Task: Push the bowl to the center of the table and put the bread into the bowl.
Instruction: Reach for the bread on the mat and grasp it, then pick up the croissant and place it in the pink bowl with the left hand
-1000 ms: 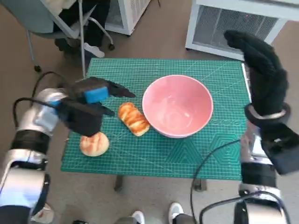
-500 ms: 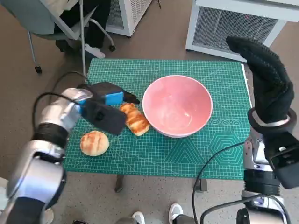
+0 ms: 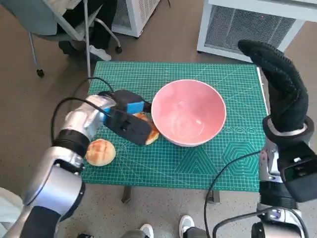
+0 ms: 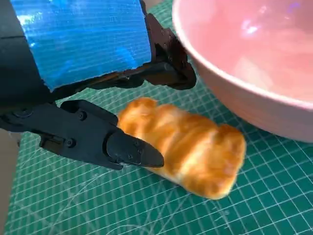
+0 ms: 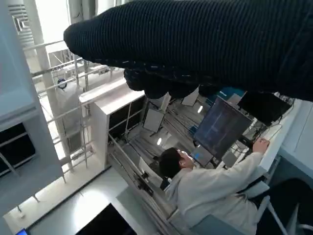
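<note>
Bread: long glazed loaf (image 4: 188,152) lies flat on the green cutting mat (image 3: 198,163), just beside the outer wall of the pink bowl (image 3: 188,113), on the robot's left side of it. In the head view most of it is hidden under the left hand; only a corner shows.
Second bread: round bun (image 3: 100,151) sits near the mat's front left corner, apart from the loaf and the bowl, untouched.
Bowl: stands upright near the middle of the mat and holds nothing, so by my reading the push is done or nearly so.
Left hand: left hand (image 3: 130,120) is lowered over the loaf, fingers (image 4: 132,149) spread either side of one end. The lower one seems to touch the crust and the upper ones sit just beyond it. It is not yet clamped, so I read it as released, about to grasp.
Right hand: right hand (image 3: 279,87) is raised off the table's far right edge, away from every item. Its glove holds nothing, though whether its fingers are apart or curled I cannot tell.
Handling: loaf looks light, soft and springy, with a shiny crust that may slip. A hard squeeze would dent it.
Hold: take it across the narrow width, nearer mid-length than the end, with gentle pressure.
Risk: bowl wall is very close, so the fingers may knock the rim on the lift.
</note>
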Action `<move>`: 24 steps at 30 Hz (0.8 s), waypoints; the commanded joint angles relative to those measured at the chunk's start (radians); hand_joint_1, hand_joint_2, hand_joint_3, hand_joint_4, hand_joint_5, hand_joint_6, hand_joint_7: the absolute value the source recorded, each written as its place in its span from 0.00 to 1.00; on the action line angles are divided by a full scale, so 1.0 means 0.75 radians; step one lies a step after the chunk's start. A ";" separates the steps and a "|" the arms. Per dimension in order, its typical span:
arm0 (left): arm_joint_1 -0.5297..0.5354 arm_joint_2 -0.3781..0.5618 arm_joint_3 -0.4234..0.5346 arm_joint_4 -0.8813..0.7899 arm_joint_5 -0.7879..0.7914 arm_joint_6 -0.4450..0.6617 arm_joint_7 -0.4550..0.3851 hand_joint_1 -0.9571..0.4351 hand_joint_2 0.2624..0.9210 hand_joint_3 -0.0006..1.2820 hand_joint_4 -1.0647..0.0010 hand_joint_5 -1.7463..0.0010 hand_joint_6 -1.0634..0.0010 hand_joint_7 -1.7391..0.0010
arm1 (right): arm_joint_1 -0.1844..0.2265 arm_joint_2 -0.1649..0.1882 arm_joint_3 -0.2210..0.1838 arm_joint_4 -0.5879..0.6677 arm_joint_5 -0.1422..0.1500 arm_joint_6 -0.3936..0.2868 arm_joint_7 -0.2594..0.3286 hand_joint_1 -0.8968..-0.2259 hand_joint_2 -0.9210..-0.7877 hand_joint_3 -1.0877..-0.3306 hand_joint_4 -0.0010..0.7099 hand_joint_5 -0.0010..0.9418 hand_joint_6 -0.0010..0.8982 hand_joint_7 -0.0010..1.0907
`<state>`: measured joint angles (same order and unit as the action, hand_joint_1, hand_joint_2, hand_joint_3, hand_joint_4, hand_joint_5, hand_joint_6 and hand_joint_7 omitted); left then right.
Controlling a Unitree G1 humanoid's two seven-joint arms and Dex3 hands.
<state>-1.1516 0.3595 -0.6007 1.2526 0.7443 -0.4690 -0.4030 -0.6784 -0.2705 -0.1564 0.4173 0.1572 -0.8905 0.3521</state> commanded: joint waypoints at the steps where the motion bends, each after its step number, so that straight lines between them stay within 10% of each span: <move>1: 0.011 -0.027 -0.039 0.028 0.034 0.009 0.042 0.53 0.90 0.00 0.61 0.99 0.44 0.96 | 0.046 -0.005 0.000 -0.003 -0.010 -0.001 -0.017 0.47 0.00 0.41 0.37 0.00 0.00 0.60; 4: 0.012 -0.028 -0.061 0.035 0.045 -0.007 0.043 0.55 0.92 0.00 0.49 0.98 0.35 0.92 | 0.053 -0.006 -0.001 -0.010 -0.011 0.000 -0.024 0.47 0.00 0.41 0.37 0.00 0.00 0.60; 6: 0.008 -0.020 -0.065 0.038 0.045 -0.019 0.031 0.49 0.96 0.05 0.34 0.94 0.38 0.60 | 0.058 -0.007 -0.001 -0.015 -0.014 0.000 -0.028 0.47 0.00 0.41 0.37 0.00 0.00 0.60; 8: 0.000 -0.006 -0.062 0.040 0.040 -0.031 0.009 0.60 0.98 0.05 0.36 0.58 0.38 0.45 | 0.063 -0.006 -0.001 -0.021 -0.017 0.001 -0.035 0.47 0.00 0.41 0.37 0.00 0.00 0.60; 13: -0.031 0.046 -0.014 0.046 -0.012 -0.057 -0.085 0.67 1.00 0.04 0.37 0.39 0.34 0.36 | 0.077 -0.006 -0.003 -0.033 -0.019 0.007 -0.049 0.47 0.00 0.40 0.37 0.00 0.00 0.60; 24: -0.131 0.206 0.169 -0.003 -0.195 -0.066 -0.281 0.69 1.00 0.04 0.37 0.38 0.35 0.31 | 0.106 -0.003 -0.002 -0.056 -0.027 0.012 -0.080 0.47 0.00 0.40 0.37 0.00 0.00 0.60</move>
<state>-1.1752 0.4475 -0.5272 1.2729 0.6502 -0.5120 -0.5771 -0.6300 -0.2710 -0.1572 0.3842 0.1514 -0.8901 0.3029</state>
